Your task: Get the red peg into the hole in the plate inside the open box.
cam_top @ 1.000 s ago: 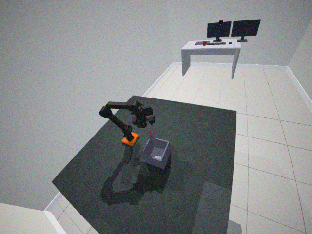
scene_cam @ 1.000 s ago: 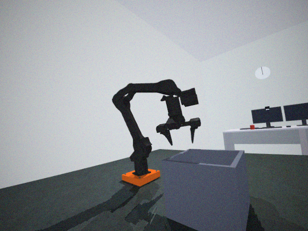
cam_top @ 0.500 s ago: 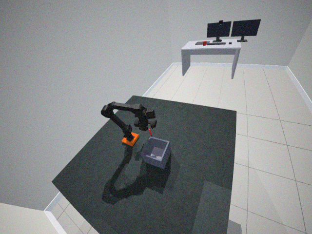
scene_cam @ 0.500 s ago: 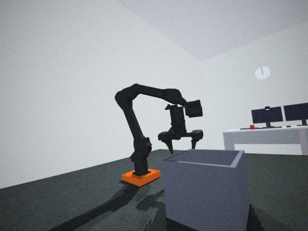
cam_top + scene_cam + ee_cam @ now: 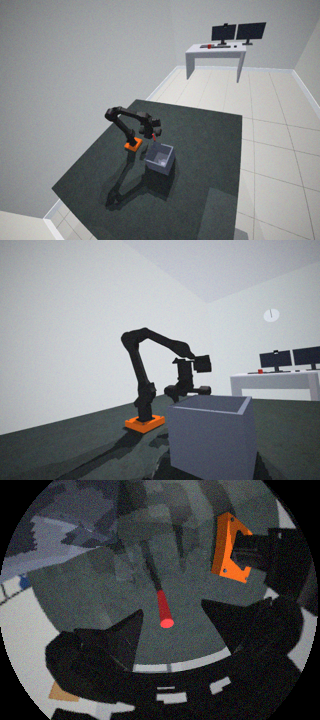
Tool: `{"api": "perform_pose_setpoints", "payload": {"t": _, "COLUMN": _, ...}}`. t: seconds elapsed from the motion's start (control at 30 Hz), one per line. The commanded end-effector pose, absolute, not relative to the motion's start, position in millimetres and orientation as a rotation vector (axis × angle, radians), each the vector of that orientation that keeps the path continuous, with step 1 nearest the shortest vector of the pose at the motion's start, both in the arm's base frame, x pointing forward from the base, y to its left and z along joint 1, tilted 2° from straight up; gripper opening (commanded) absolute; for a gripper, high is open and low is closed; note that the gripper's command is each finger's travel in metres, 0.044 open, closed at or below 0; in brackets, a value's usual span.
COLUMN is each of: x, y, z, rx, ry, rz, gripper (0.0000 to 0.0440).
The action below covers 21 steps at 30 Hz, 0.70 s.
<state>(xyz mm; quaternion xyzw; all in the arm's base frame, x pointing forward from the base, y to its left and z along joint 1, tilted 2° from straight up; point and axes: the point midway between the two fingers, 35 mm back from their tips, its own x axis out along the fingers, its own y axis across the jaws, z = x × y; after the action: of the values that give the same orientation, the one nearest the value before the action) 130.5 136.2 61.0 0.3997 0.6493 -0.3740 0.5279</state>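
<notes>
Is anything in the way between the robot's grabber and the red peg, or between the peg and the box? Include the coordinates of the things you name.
Nothing visible blocks the open end effector (image 5: 172,607) from the red peg (image 5: 154,137) (image 5: 164,607). The box's wall (image 5: 160,170) (image 5: 209,438) stands between peg and inside.

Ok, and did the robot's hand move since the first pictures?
Yes. The hand came down: in the exterior view its fingers were above the box's rim, and now the rim partly hides them.
</notes>
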Motion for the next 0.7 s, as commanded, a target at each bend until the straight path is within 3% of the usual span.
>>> {"api": "perform_pose_setpoints", "payload": {"t": 0.0, "x": 130.8, "y": 135.7, "z": 49.8, "rx": 0.958, "ry": 1.536, "rz": -0.915, "gripper": 0.0410}}
{"api": "perform_pose_setpoints", "payload": {"t": 0.53, "x": 146.4, "y": 149.0, "z": 37.3, "rx": 0.954, "ry": 1.529, "rz": -0.859, "gripper": 0.0013}}
{"api": "perform_pose_setpoints", "payload": {"t": 0.67, "x": 151.6, "y": 155.9, "z": 44.8, "rx": 0.981, "ry": 1.534, "rz": -0.824, "gripper": 0.0000}}
